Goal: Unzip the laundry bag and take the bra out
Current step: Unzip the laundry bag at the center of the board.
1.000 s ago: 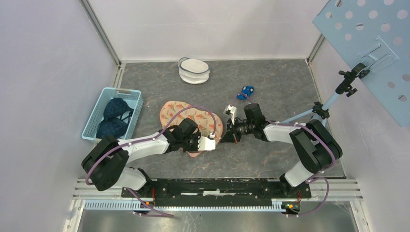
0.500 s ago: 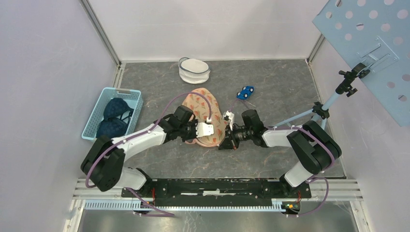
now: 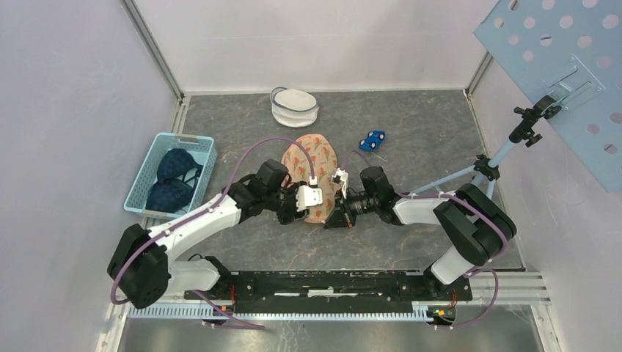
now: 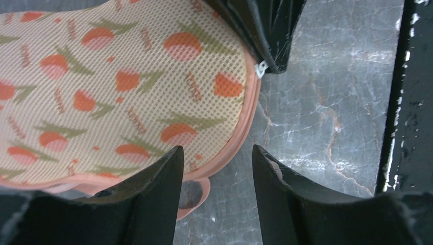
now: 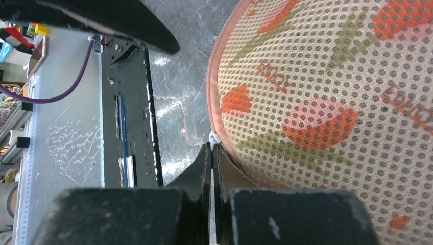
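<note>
laundry bag flat on tabletop, between both arms | right hand closed on zipper pull; left hand open above bag edge | advice: left should pin the bag; right then draws the pull along the seam

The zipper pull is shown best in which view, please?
Left wrist view: the zipper pull shows clearly at the pink rim of the laundry bag, by the right gripper. The right wrist view shows a sliver at its closed tips; from above it is too small.
</note>
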